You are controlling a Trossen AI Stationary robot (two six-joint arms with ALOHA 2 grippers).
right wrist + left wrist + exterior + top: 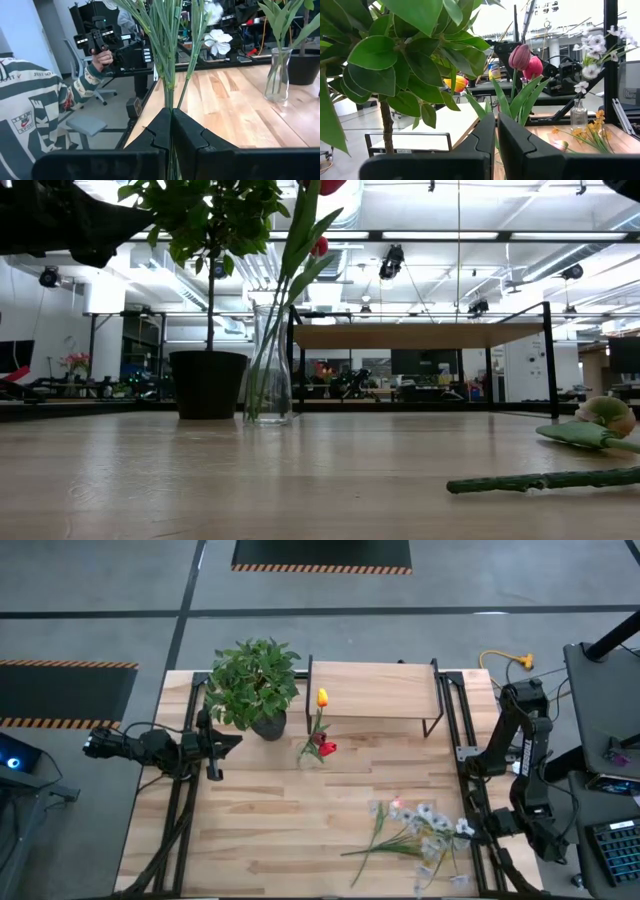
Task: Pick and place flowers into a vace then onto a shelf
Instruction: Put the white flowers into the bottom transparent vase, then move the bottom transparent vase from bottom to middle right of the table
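A clear glass vase [318, 747] stands on the table in front of the shelf [375, 690] and holds red, maroon and yellow tulips [525, 60]. More flowers [400, 838] lie on the table's near right part, among them a pink bud [605, 415] and yellow clusters [597, 120]. My right gripper [170, 131], at the right edge by that pile [468, 830], is shut on green stems whose white-lilac blooms [592, 52] are raised. My left gripper [496, 137] [214, 745] is shut and empty, left of the potted plant. My right gripper pinches several thin green stems [169, 97] between its two fingers. It comes about level from the table's right side. The stems rise out of the shut fingers, and the white blooms [218, 40] are held above the table.
A bushy green plant in a dark pot [258, 690] stands just left of the vase, close to my left gripper. The shelf's black legs [437, 700] stand at the far side. A person in a striped top [45, 115] sits beyond the table's edge. Bare wood lies between vase and loose flowers.
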